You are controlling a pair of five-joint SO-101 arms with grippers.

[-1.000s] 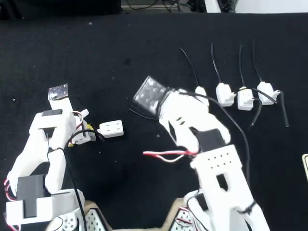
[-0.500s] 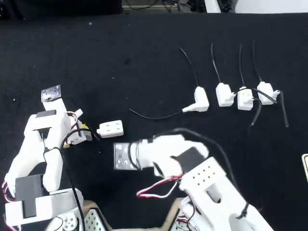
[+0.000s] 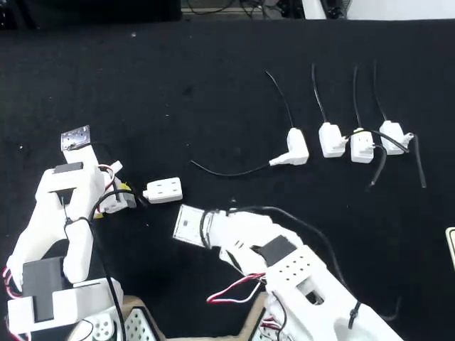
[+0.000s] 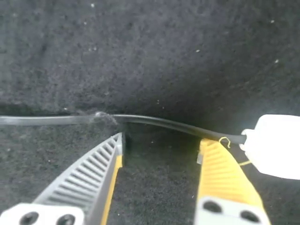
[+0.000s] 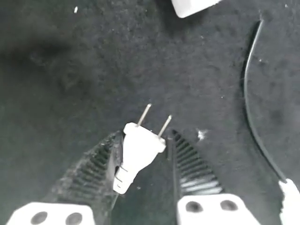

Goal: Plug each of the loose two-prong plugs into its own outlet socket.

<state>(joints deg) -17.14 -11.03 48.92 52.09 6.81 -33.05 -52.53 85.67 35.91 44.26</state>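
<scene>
Nearest, by the tabletop's (image 3: 142, 85) near edge, the right gripper (image 5: 145, 136) has its fingers closed narrowly on a white plug (image 5: 138, 150), prongs pointing away; the plug's cord is hidden. Near the left edge, the left gripper (image 4: 161, 140) gapes wide and holds nothing, its tips close to a black cord (image 4: 154, 123) that runs to a socket (image 4: 276, 145) cut off at the frame. Toward the far right edge sits a row of four white pieces (image 3: 331, 138), too small to tell plugs from sockets. Black tabletop stretches on to the far left corner.
</scene>
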